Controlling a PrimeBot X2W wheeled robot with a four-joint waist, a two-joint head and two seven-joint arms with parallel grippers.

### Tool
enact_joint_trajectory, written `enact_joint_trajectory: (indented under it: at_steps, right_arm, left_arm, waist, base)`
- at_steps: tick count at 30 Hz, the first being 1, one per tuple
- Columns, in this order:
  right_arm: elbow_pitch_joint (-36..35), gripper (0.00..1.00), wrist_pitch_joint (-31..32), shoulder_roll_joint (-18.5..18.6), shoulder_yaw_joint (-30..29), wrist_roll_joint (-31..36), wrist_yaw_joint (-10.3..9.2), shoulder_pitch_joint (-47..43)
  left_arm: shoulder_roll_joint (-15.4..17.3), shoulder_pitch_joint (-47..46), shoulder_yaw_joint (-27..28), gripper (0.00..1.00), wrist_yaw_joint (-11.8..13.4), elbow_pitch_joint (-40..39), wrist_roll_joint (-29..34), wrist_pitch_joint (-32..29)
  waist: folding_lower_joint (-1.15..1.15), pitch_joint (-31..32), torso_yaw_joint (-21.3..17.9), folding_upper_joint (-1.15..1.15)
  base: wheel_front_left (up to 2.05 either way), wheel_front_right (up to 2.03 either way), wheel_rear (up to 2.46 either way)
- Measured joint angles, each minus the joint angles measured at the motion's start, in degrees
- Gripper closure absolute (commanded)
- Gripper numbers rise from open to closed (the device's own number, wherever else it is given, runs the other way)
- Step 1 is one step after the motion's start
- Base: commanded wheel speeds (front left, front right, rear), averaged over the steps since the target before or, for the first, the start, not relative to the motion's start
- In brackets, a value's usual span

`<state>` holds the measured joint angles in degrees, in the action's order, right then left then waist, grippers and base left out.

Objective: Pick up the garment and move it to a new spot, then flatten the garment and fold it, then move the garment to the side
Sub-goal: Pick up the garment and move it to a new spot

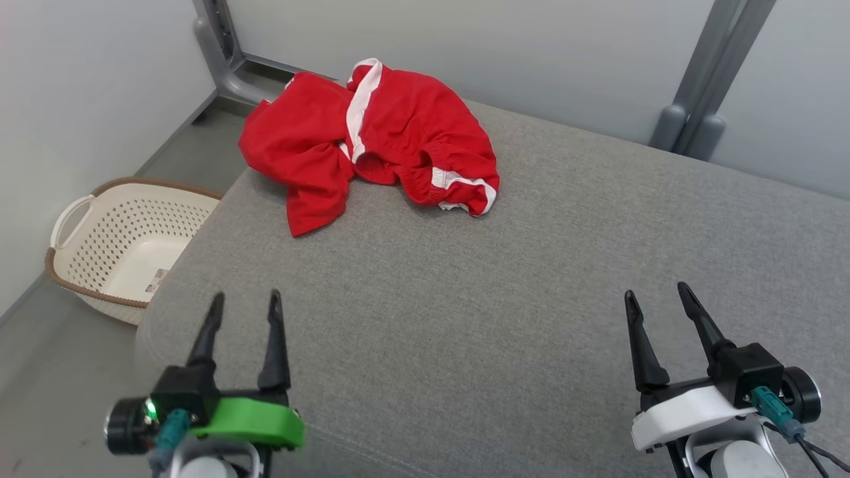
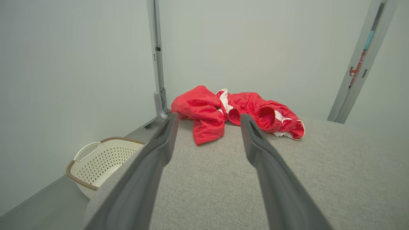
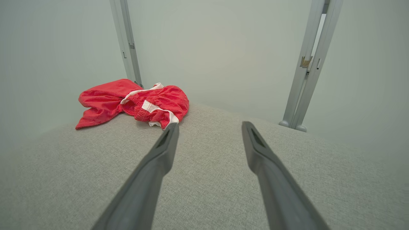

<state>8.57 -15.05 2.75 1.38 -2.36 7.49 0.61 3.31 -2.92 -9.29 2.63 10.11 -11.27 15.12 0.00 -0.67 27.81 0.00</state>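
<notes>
The garment (image 1: 372,136) is a pair of red shorts with white stripes, lying crumpled at the far left corner of the grey fabric surface (image 1: 505,299). It also lies ahead of the fingers in the left wrist view (image 2: 236,111) and off to the upper left in the right wrist view (image 3: 134,100). My left gripper (image 1: 244,302) hovers open over the near left of the surface, well short of the garment, nothing between its fingers. At the near right, my right gripper (image 1: 656,295) is open and empty too, far from the garment.
A cream perforated laundry basket (image 1: 119,245) with a brown rim stands on the floor left of the surface. Grey metal posts (image 1: 697,79) rise behind the far edge against pale walls. The surface's left edge drops off close to my left gripper.
</notes>
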Motion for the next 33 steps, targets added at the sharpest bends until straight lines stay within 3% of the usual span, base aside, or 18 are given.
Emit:
enact_joint_trajectory:
  at_steps: [6, 11, 15, 18, 26, 33]
  right_arm:
    - [-0.9, 0.00, 0.0, 0.0, -0.5, 2.2, 0.00, 2.2]
    - [-1.6, 0.00, 0.0, 0.0, -0.7, 4.4, 0.00, 4.8]
    - [-2.2, 0.00, 0.0, 0.0, -0.8, 6.2, 0.01, 7.3]
    - [-2.7, 0.00, 0.0, 0.0, -0.9, 7.6, 0.01, 9.5]
    - [-3.9, 0.00, 0.0, 0.0, -1.3, 9.3, 0.01, 12.8]
    - [-4.3, 0.00, 0.0, 0.0, -1.7, 9.8, 0.01, 14.0]
  left_arm:
    - [4.5, -11.2, 4.8, 0.00, -2.2, -1.6, 0.9, 0.0]
    - [9.1, -25.3, 5.3, 0.00, -5.2, 1.6, 1.7, -1.8]
    - [11.3, -38.1, 5.5, 0.00, -7.1, 7.3, 0.5, -6.5]
    - [12.1, -48.6, 4.7, 0.00, -8.5, 16.5, -1.7, -11.2]
    - [10.3, -58.6, -1.9, 0.00, -10.0, 33.7, -7.2, -24.7]
    - [9.1, -60.1, -7.7, 0.00, -10.0, 37.8, -19.9, -35.2]
  waist:
    - [0.00, -2.5, -2.1, 0.00]
    - [0.00, -5.8, -4.5, 0.00]
    - [0.00, -9.1, -6.9, 0.00]
    - [0.00, -12.9, -9.2, 0.00]
    - [0.01, -20.7, -13.4, 0.00]
    - [0.01, -26.2, -16.2, 0.00]
  base:
    - [0.00, 0.00, 0.00]
    - [0.00, 0.00, 0.00]
    - [0.00, 0.00, 0.00]
    - [0.00, 0.00, 0.00]
    - [0.00, 0.00, 0.00]
    - [0.00, 0.00, 0.00]
